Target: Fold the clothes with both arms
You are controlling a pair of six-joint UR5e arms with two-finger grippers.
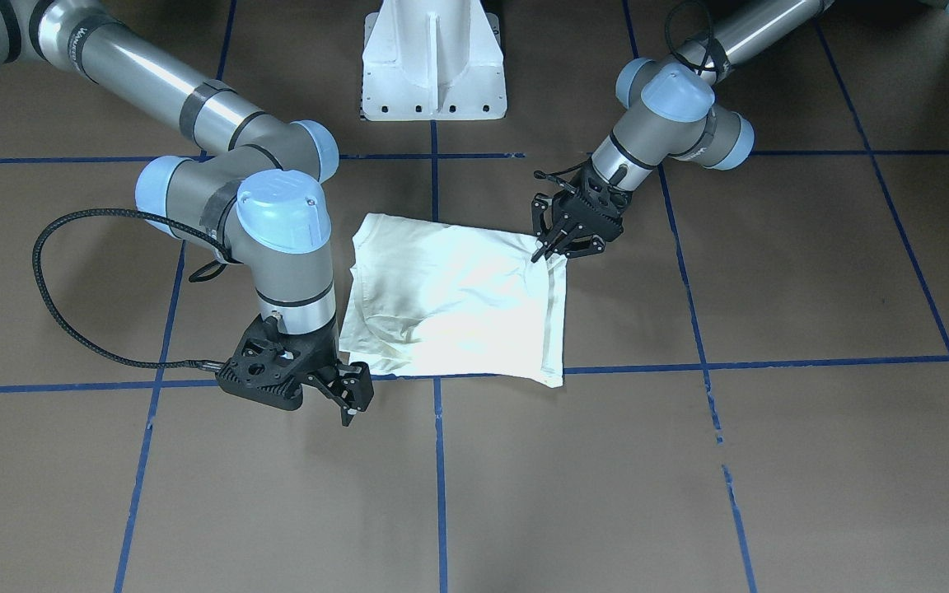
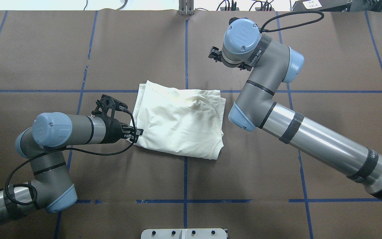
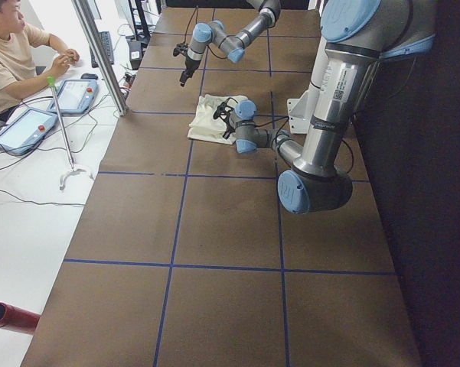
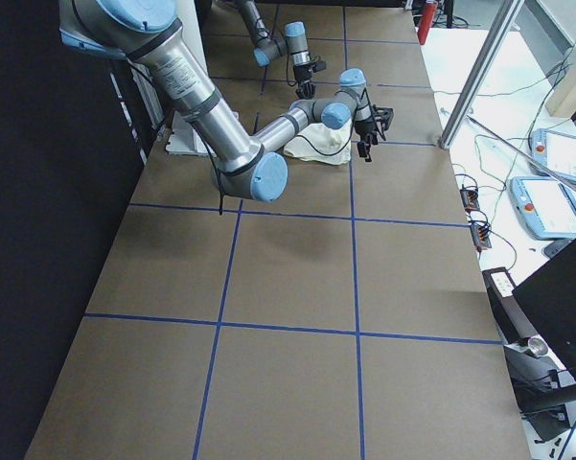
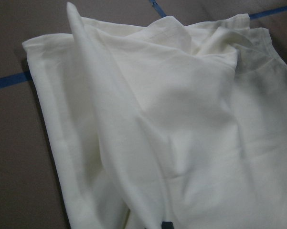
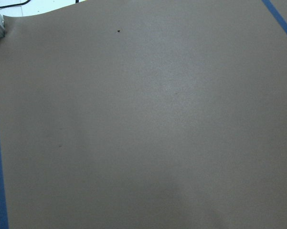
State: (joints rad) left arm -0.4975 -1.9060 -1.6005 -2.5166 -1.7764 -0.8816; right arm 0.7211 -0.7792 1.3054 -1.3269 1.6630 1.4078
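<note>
The T-shirt (image 2: 181, 122) lies on the middle of the tabletop (image 2: 277, 172), in front of the white pedestal (image 1: 433, 66), already gathered into a rough square with its plain cream side up and no sleeve trailing out. Most of the folding looks done. The top layer is rumpled and the edges do not line up, so a last fold or some smoothing likely remains. The left gripper (image 1: 542, 254) sits at the corner nearest the robot's left, fingers narrow and seemingly pinching the hem. The right gripper (image 1: 351, 403) hangs just off the opposite corner, holding nothing; its fingers stand wide open
</note>
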